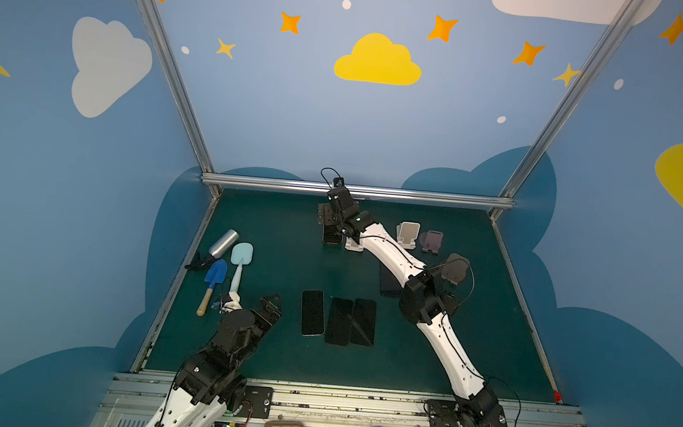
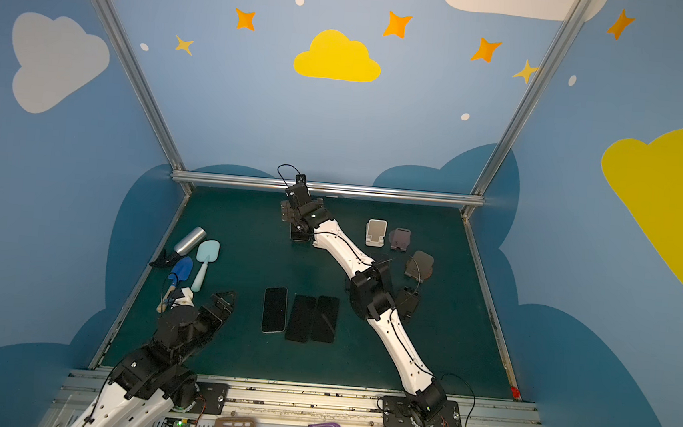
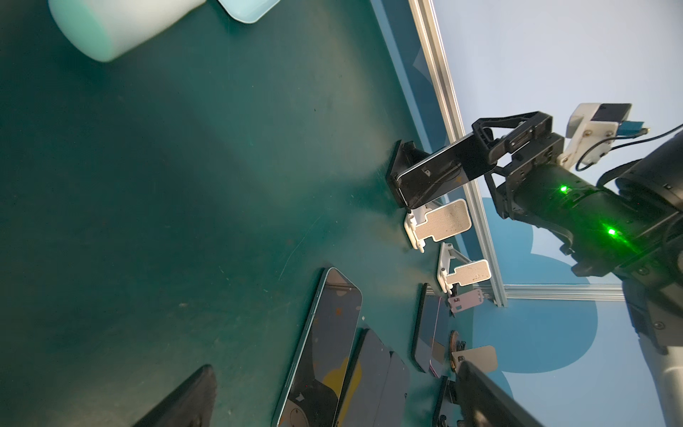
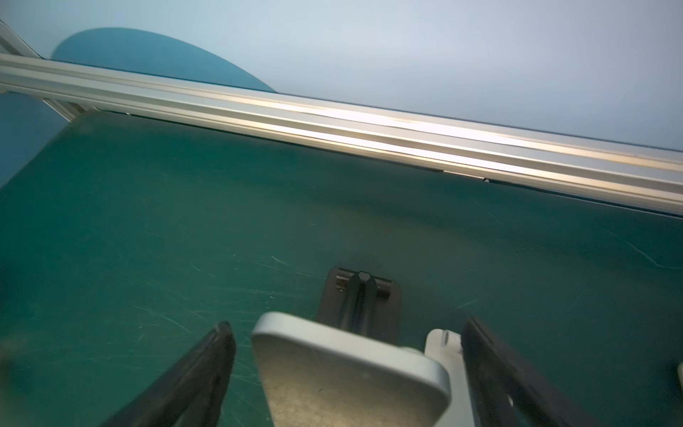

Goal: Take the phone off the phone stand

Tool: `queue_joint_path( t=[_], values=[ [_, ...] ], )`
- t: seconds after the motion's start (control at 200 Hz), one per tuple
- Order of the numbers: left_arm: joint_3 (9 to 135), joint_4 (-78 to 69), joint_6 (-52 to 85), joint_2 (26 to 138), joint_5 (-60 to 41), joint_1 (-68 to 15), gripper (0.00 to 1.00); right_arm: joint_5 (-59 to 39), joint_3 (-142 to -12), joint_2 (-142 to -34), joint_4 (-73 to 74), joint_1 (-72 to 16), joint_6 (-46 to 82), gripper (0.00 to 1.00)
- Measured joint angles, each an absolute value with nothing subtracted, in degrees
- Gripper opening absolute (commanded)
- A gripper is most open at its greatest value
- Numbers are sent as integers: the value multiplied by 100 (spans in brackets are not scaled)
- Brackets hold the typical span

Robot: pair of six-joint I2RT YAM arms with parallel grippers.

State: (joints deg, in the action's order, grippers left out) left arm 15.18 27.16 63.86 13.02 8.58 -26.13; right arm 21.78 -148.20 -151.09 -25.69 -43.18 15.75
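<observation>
Along the table's [image 1: 271, 234] far edge, both top views: right gripper [image 1: 332, 221] is being poised over the phone [image 1: 332, 237] | left wrist view: the phone's upper end is being straddled, its lower end being cradled by the black phone stand [image 3: 403, 156] | right wrist view: jaws are being shown spread fully wide, fingers [image 4: 201, 373] flanking the grey phone back, nothing being gripped | step: grasp is being lined up; closing on the phone's edges, then lifting clear, is being called for.
</observation>
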Motion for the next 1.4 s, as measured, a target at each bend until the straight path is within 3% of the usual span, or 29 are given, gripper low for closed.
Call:
queue_joint_path(
  t=[0.355, 0.776, 1.116, 1.401],
  values=[
    [1518, 2718, 6368, 1291, 869, -2587, 100, 2268, -15034, -15458, -2429, -4338, 1581, 93],
    [1518, 2757, 6368, 1107, 932, -2574, 100, 2381, -15080, -15544, -2370, -4338, 1667, 77],
    [1518, 2864, 6366, 974, 972, -2561, 100, 2355, -14993, -15526, -2215, -4383, 1653, 70],
    [1518, 2902, 6366, 906, 976, -2550, 100, 2414, -14650, -15382, -1942, -4397, 1621, 70]
  ],
)
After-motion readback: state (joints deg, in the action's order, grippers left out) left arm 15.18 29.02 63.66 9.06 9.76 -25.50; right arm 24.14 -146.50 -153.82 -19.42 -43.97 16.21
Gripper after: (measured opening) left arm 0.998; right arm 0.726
